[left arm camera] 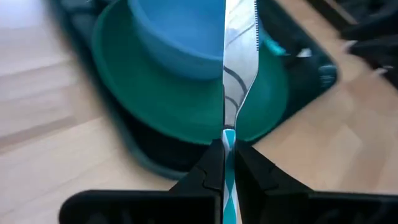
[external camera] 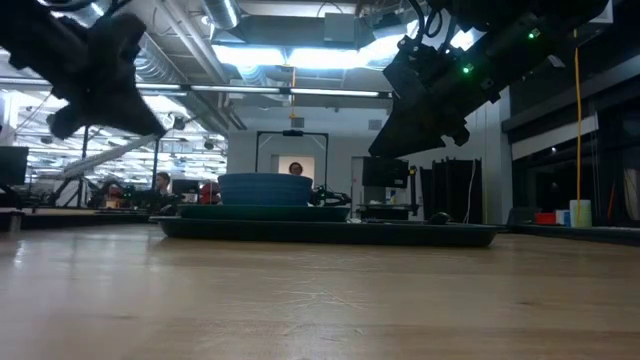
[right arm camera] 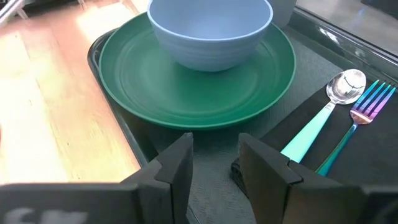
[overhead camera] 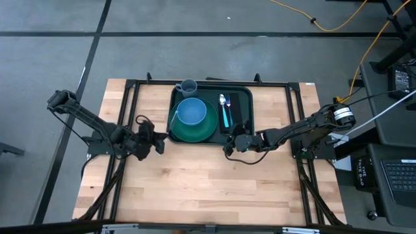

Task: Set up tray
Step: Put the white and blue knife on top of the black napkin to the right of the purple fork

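nearest the table's front edge, bare wood lies between the two arms. at the left, the left gripper hangs just off the near-left corner of the tray, its fingers pinching the teal handle of a knife whose serrated blade points in over the tray. at the right, the right gripper hovers over the tray's near edge with its fingers spread and nothing between them.

the dark green tray sits at the far middle of the table. on it, a green plate carries a blue bowl; a spoon and a fork lie side by side on a black napkin to the right. a grey cup stands at the tray's far edge.

the step in hand appears to be laying the knife. done well, the left arm would swing the blade clear of the bowl and plate rim, lower it flat beside the other cutlery or by the plate, and let go only once the handle rests. the right arm looks best kept back from that path.
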You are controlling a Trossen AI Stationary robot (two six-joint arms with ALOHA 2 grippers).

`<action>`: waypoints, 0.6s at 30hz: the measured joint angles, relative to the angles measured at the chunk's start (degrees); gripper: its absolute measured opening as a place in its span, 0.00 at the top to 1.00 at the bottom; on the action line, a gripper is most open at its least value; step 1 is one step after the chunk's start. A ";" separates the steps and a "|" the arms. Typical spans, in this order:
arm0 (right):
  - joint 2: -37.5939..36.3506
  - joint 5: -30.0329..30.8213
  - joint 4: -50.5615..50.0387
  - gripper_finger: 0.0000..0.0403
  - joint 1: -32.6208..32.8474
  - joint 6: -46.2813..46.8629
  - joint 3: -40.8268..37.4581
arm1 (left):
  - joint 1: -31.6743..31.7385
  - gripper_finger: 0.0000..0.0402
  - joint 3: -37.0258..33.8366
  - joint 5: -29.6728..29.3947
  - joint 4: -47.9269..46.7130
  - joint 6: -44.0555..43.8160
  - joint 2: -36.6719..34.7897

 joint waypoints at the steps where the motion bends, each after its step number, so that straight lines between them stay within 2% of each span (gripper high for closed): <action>1: 0.00 0.00 0.06 0.67 0.00 0.00 0.00 | 0.00 0.99 0.02 0.02 1.97 1.80 0.02; 8: 0.00 -0.36 0.40 0.67 0.00 -0.48 0.00 | 0.07 0.99 0.02 0.35 17.50 18.44 0.04; 12: 0.00 -3.30 2.27 0.67 0.00 -3.04 0.00 | 0.07 0.99 0.07 3.81 26.44 30.90 0.09; 18: 0.00 -9.62 11.25 0.67 0.02 -9.47 0.00 | 1.09 0.99 0.07 9.14 32.74 40.68 0.42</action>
